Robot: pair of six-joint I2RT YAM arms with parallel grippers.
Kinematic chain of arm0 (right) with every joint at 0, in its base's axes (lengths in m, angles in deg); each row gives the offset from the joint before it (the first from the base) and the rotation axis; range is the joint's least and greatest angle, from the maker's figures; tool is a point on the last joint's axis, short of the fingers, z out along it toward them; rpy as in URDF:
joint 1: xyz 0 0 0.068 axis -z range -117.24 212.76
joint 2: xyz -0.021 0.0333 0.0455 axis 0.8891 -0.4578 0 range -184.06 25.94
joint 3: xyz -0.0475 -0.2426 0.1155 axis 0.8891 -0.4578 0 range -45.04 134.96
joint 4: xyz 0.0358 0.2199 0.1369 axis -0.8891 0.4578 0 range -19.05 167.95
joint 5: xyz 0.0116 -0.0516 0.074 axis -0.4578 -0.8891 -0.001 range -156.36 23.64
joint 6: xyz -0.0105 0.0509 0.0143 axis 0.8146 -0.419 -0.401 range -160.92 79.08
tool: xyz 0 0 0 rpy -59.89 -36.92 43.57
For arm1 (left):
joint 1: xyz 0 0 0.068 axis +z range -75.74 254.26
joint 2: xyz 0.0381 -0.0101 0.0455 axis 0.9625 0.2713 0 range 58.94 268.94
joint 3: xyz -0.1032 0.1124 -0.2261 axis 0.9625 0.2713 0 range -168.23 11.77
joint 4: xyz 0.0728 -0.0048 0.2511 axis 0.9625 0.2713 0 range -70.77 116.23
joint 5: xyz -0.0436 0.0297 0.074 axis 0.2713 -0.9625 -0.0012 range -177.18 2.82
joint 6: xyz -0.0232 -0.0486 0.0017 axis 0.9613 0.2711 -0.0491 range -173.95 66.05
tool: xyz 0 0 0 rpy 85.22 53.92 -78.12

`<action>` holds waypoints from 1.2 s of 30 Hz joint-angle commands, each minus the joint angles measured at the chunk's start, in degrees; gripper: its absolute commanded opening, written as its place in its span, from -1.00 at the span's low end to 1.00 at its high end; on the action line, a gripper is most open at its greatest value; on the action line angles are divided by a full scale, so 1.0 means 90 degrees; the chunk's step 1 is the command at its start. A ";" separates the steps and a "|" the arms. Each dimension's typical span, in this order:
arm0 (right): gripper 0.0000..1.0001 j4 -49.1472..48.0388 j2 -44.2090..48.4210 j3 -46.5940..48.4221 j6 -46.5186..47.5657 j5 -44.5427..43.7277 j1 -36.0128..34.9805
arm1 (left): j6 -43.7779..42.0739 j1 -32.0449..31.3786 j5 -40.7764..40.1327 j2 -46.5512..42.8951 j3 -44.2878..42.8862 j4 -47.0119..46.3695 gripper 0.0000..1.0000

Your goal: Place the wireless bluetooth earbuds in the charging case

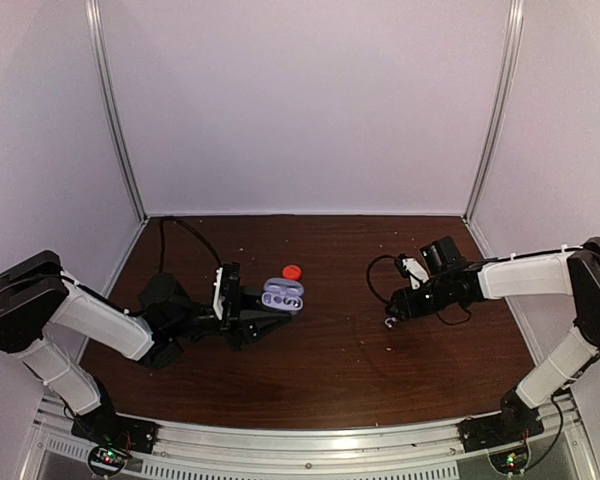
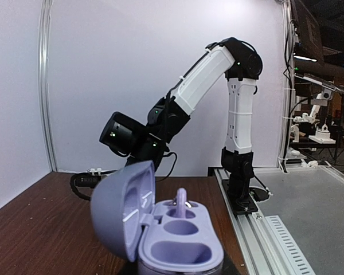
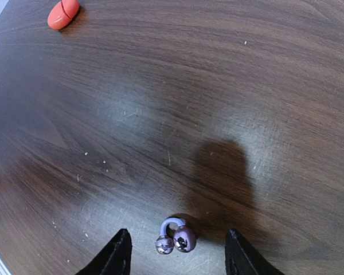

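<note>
Lilac case (image 1: 283,296), lid swung open, one earbud (image 2: 182,200) upright in a well. A second earbud (image 3: 175,236), lilac hook, lies loose on the tabletop (image 1: 330,370), well apart.

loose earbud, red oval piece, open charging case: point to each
loose earbud (image 3: 183,238): right wrist view, on its larger purple bulb.
red oval piece (image 3: 63,14): right wrist view, on its middle.
charging case (image 2: 180,252): left wrist view, in its empty front well.
</note>
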 commanded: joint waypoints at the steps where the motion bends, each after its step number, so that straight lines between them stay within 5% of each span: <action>1: 0.09 -0.0170 -0.0061 -0.0057 0.0055 -0.0072 0.0015 | -0.0016 0.0052 -0.0068 0.0022 0.0039 -0.0240 -1.00; 18: -0.21 -0.0730 -0.0993 0.0040 0.0242 0.1287 -0.0076 | -0.0054 0.0052 -0.0084 -0.0075 0.0074 -0.0180 -1.00; 31: -0.24 0.0092 -0.1925 0.1101 0.1323 0.2061 -0.1686 | -0.0052 0.0052 -0.0072 -0.0160 0.0125 -0.0162 -1.00; 36: -0.19 -0.0024 -0.1334 0.1120 0.1454 0.1602 -0.1881 | -0.0072 0.0052 -0.0098 -0.0260 0.0125 -0.0074 -1.00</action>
